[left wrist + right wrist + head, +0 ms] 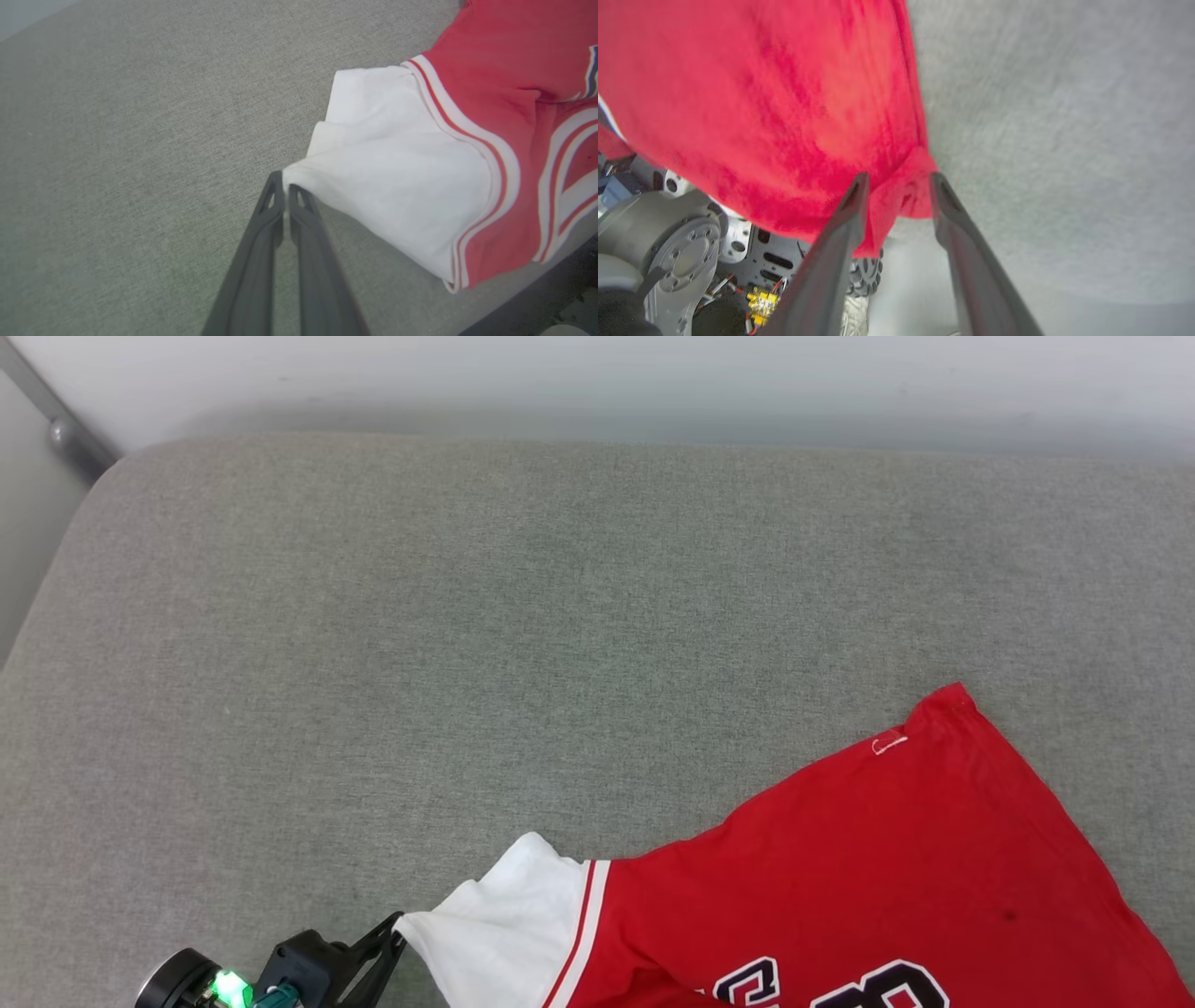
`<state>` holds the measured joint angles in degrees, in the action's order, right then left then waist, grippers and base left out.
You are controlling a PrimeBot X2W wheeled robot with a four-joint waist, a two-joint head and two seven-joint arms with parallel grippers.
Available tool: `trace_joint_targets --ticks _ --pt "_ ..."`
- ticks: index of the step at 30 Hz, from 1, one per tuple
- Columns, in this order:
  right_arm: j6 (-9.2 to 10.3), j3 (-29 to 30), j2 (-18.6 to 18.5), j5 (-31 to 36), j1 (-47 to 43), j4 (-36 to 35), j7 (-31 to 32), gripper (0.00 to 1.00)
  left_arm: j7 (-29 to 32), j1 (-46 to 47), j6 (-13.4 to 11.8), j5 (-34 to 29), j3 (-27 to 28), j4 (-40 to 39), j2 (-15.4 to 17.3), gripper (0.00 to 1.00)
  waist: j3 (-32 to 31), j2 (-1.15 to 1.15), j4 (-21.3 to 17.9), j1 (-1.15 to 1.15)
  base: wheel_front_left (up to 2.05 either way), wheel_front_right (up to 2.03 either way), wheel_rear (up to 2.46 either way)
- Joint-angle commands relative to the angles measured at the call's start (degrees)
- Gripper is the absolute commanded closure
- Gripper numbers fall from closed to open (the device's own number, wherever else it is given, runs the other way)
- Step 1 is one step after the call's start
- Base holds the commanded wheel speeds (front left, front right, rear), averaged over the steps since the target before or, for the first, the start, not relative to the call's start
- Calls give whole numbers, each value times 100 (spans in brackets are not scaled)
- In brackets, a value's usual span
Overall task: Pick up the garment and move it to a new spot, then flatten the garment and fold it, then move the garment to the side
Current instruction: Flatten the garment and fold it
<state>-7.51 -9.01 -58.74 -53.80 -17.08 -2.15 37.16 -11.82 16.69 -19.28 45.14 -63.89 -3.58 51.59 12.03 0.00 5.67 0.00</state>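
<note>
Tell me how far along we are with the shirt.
Done: the garment lies on the grey cushion, not yet folded. In hand: the left gripper is shut on the white sleeve; the right gripper stands open around a red edge. Left: flattening, folding, moving it aside.

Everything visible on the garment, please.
The garment is a red knit T-shirt with a white sleeve, red-and-white seam trim, dark-outlined lettering and a small white mark near the hem. It lies spread on the grey cushion. The left gripper pinches the sleeve tip; red cloth bunches between the parted fingers of the right gripper.
</note>
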Motion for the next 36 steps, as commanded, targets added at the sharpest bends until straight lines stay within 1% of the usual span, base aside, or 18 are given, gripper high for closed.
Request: trace_joint_targets --ticks 1,5,7,9,11,13,16,20,22,26,29,31,33,36 --pt "4 161 2 74 174 -110 -48 0 -3 3 -14 18 15 6 19 100 -6 0 9 0 0 0 0" --pt "3 850 -84 172 628 -694 70 0 39 51 -15 -8 2 -30 13 100 10 0 66 0 0 0 0" --pt "3 1070 -176 222 984 -945 214 0 40 115 13 -55 -9 -43 -18 100 59 0 122 0 0 0 0" --pt "3 1139 -248 276 1360 -1182 453 0 63 169 42 -86 -22 -44 -70 100 118 0 181 0 0 0 0" --pt "4 1036 -330 358 1770 -1353 776 0 82 251 65 -131 -39 -44 -124 100 192 0 257 0 0 0 0" --pt "4 770 -339 437 2241 -1404 1126 0 78 331 110 -167 -36 -26 -171 100 281 0 345 0 0 0 0" --pt "4 123 -296 783 2964 -1317 1724 0 60 426 176 -217 -56 34 -295 100 385 0 483 0 0 0 0" --pt "5 -713 206 1051 3961 -860 2396 0 47 546 262 -266 -98 129 -440 100 505 0 665 0 0 0 0" --pt "4 -1107 429 1210 4411 -574 2581 0 40 601 309 -285 -108 176 -510 100 577 0 735 0 0 0 0" --pt "4 -1712 825 1381 5126 97 2697 0 0 692 344 -298 -92 276 -633 100 729 0 854 0 0 0 0" --pt "4 -2140 979 1545 5531 569 2647 0 -42 756 368 -318 -79 338 -703 100 841 0 923 0 0 0 0" --pt "4 -2339 1121 1536 5675 911 2569 0 -61 760 402 -336 -87 402 -761 100 896 0 959 0 0 0 0" --pt "4 -2551 1177 1538 5749 1195 2513 0 -77 797 427 -349 -95 450 -816 100 939 0 991 0 0 0 0" --pt "3 -3036 1158 1487 5654 1513 2502 0 -102 836 459 -359 -108 517 -856 100 967 0 1023 0 0 0 0"
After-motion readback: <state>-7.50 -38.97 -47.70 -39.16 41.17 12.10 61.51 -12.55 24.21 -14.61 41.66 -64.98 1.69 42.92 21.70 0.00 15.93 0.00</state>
